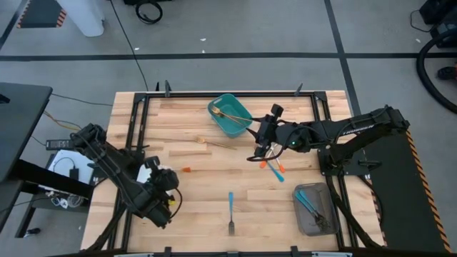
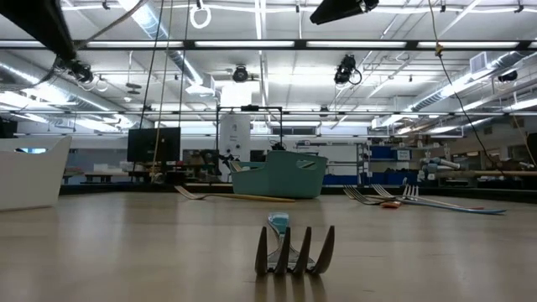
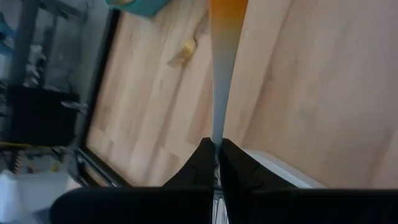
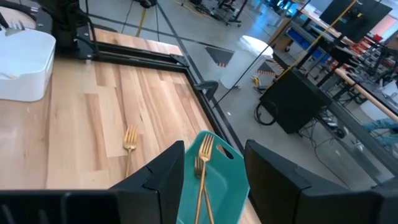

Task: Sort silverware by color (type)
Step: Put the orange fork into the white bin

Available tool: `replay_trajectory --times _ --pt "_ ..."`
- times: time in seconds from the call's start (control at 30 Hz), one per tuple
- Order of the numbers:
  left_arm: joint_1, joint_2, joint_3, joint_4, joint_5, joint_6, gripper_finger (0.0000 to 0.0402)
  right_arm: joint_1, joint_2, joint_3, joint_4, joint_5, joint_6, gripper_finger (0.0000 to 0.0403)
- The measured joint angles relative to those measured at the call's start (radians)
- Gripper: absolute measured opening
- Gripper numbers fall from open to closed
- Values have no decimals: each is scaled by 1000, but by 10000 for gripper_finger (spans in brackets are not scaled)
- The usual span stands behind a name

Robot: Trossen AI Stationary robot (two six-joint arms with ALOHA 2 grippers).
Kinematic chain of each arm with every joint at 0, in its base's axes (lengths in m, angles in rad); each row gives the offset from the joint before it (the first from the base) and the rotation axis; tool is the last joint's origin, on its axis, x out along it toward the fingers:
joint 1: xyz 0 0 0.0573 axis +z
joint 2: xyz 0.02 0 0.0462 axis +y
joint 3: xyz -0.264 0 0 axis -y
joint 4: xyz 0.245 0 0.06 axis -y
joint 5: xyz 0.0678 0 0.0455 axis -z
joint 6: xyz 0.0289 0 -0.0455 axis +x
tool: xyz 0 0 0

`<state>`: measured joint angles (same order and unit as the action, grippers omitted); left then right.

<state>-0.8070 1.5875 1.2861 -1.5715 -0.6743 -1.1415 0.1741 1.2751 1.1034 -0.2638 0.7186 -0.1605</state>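
My left gripper is at the table's near left, over the white tray, shut on an orange-handled utensil. My right gripper hovers open over the teal bin, which holds gold forks. One gold fork lies flat on the wood left of the bin. A few orange- and blue-handled utensils lie below the right gripper. A blue-handled fork lies near the front edge, its tines toward the low camera. My left gripper pinches the orange-handled utensil on its bare metal shaft between the two shut fingers. The fingers lie along the utensil. Its orange handle end points away from the gripper, toward the table's middle. The tines behind the fingers show between them.
A grey tray at the near right holds blue-handled utensils. A black frame runs around the table. Bare wood lies between the blue fork and the left arm.
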Motion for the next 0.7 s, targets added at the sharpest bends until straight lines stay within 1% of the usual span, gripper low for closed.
replay_trajectory --times 0.13,0.3,0.7 --pt "-37 0 0 0 44 -106 16 0 0 0 -2 -10 2 173" --pt "-85 0 -1 0 52 -223 16 0 0 0 -2 -10 7 173" --pt "-156 0 -1 0 53 -355 16 -4 0 0 14 -9 -21 173"
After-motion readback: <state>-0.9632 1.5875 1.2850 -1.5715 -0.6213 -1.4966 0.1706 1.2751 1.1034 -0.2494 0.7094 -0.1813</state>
